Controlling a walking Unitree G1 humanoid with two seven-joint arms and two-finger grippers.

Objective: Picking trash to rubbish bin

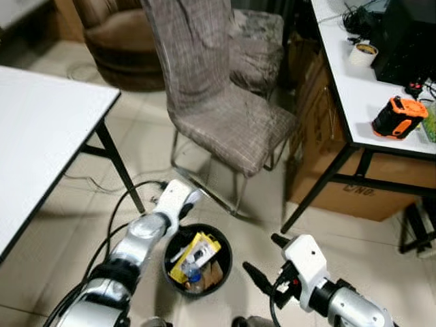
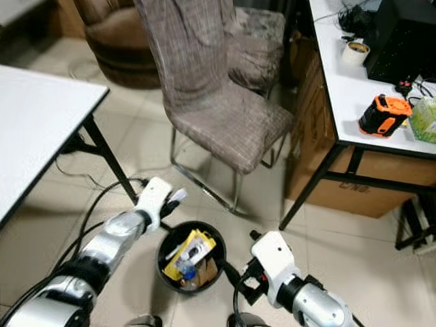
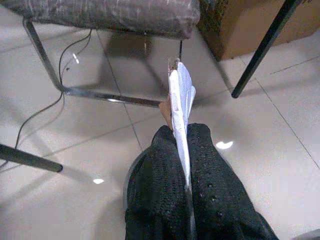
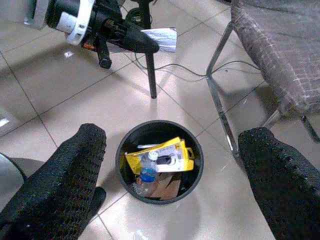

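Note:
A round black rubbish bin (image 1: 221, 274) stands on the tiled floor, holding a yellow packet (image 4: 161, 156), a small bottle and brown scraps. My left gripper (image 1: 192, 199) hovers well above the bin's far-left rim, shut on a flat white piece of paper trash (image 3: 181, 97) that sticks out past the fingertips. The same white paper (image 4: 161, 39) juts from the left fingers in the right wrist view. My right gripper (image 1: 264, 262) is open to the right of the bin, high over the floor, with nothing between its fingers (image 4: 75, 170).
A fabric-covered chair (image 1: 225, 116) on chrome legs stands right behind the bin. A white table (image 1: 41, 136) with black legs is on the left, cables (image 1: 116, 204) trailing beneath it. On the right, a white desk (image 1: 354, 88) with an orange tool (image 1: 397, 117) stands over a cardboard box (image 1: 340, 184).

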